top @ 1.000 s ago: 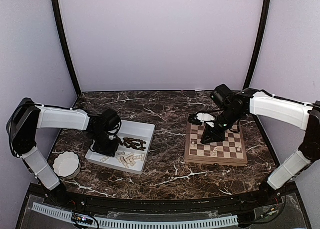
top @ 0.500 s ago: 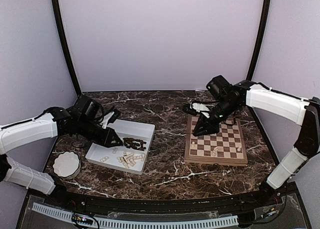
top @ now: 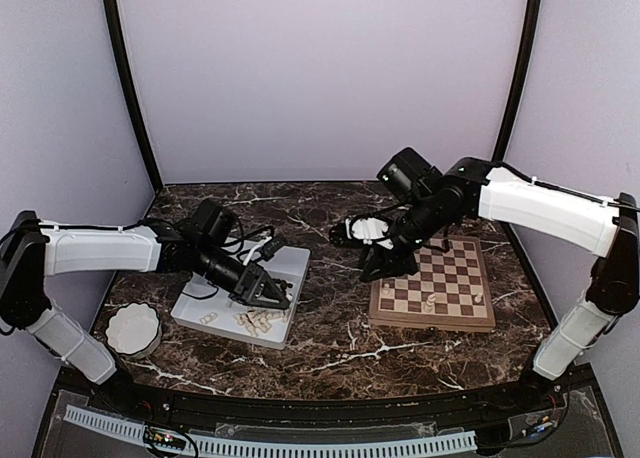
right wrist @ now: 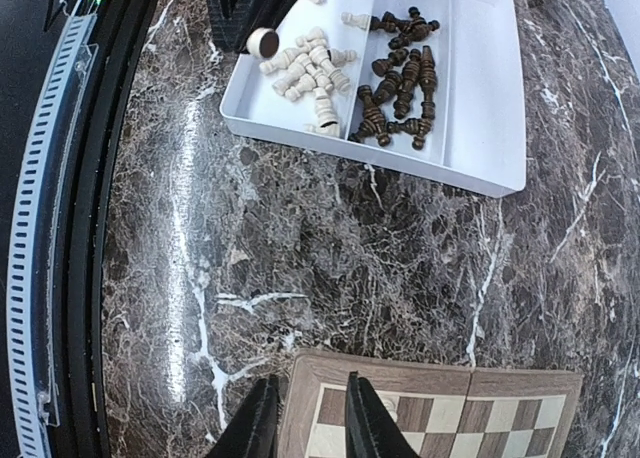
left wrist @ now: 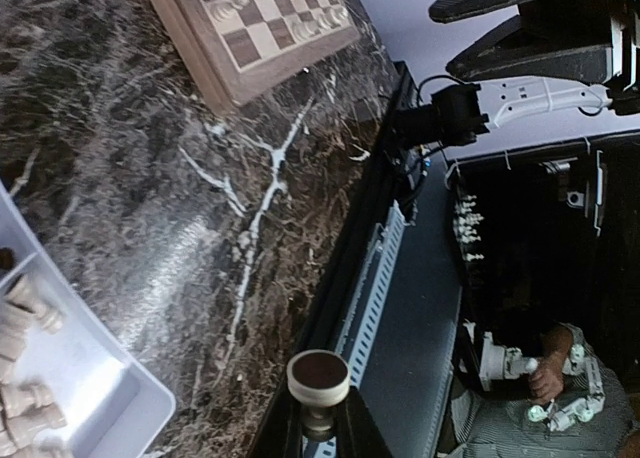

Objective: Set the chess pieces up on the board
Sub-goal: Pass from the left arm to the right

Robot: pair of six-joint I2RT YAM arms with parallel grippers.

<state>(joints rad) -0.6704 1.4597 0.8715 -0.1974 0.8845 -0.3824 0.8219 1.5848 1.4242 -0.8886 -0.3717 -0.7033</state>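
The bench (top: 330, 330), seen from above: a dark brown, marble-patterned top with white veining. Three things lie directly on it. At left is a white rectangular tray (top: 293, 267), set at a slant to the bench's edges. A white scalloped bowl (top: 133, 328) sits near the tray's near-left corner, close to the bench's left edge. At right is the board (top: 432, 321), a square of light and dark checks with a tan border. It lies flat, well apart from the tray, with bare veined surface between them.
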